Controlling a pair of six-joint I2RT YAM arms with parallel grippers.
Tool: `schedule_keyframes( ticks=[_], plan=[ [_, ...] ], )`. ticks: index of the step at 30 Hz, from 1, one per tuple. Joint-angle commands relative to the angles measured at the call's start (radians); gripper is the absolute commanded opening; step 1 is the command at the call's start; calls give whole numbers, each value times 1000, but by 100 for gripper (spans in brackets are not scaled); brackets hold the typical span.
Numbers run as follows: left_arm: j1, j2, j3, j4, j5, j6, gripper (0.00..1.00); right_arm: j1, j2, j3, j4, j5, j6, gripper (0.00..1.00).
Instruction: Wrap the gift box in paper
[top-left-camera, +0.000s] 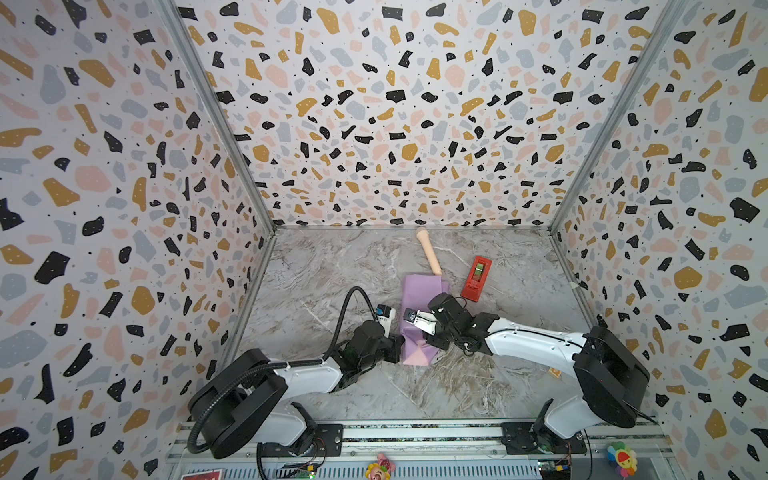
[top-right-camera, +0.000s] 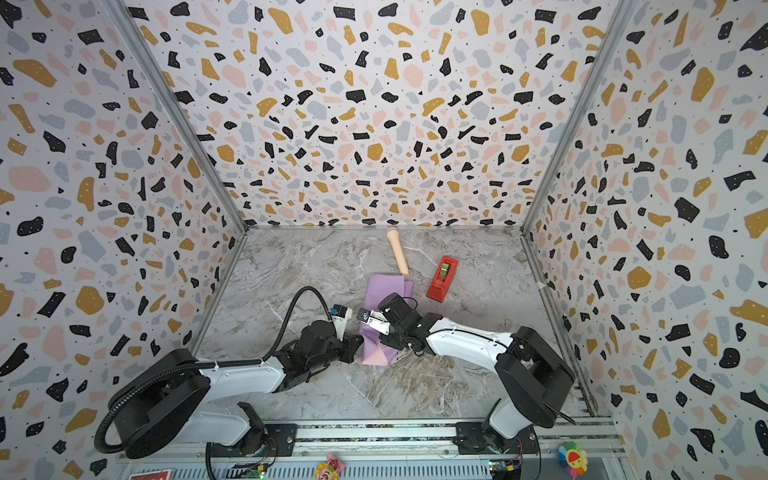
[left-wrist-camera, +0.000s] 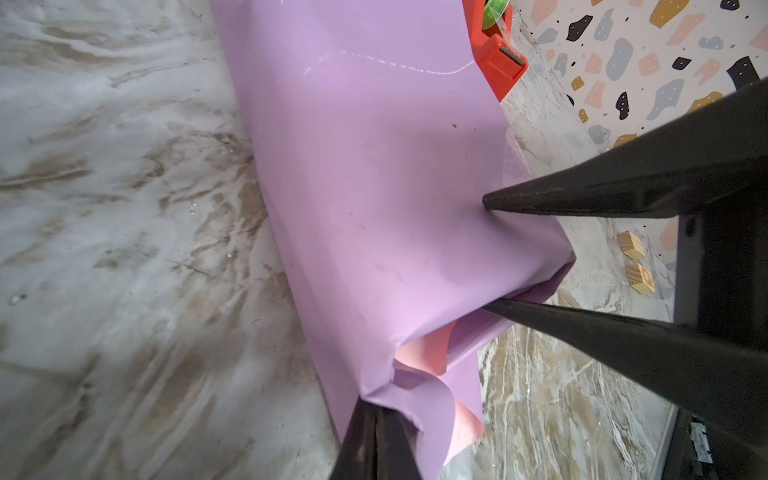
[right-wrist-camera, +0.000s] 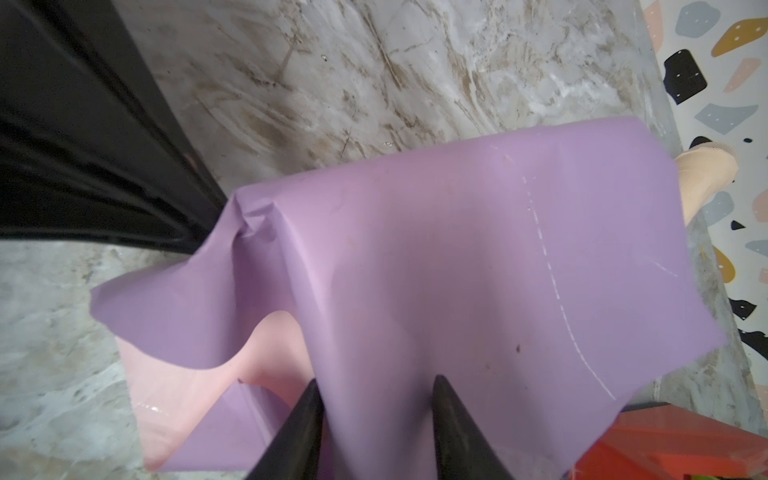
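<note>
The gift box shows in no view and is judged to lie under the paper (top-left-camera: 420, 297), which is draped lilac side out with a pink flap loose. Nothing looks taped, so folding and taping seem left to do. The left gripper (left-wrist-camera: 374, 409) pinches a crumpled corner tight. The right gripper (right-wrist-camera: 376, 379), jaws half apart, clamps a paper-covered edge. Only the wrist views show these grips, and only the top views show the whole tape dispenser (top-left-camera: 476, 278).

Lilac paper (top-left-camera: 419, 291), folded over, pink underside showing
</note>
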Motion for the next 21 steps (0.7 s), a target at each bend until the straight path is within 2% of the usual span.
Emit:
schedule_keyframes(
  ticks=[1,11,21],
  plan=[
    [-8,3,33,52,5,21,6,-4,31,-25,-114,-10,42,42],
    [23,-40,-9,-60,-84,22,5,-6,31,-27,-114,-5,44,41],
    [49,-33,52,-44,-34,30,5,-6,31,-25,-118,-9,48,40]
  ],
)
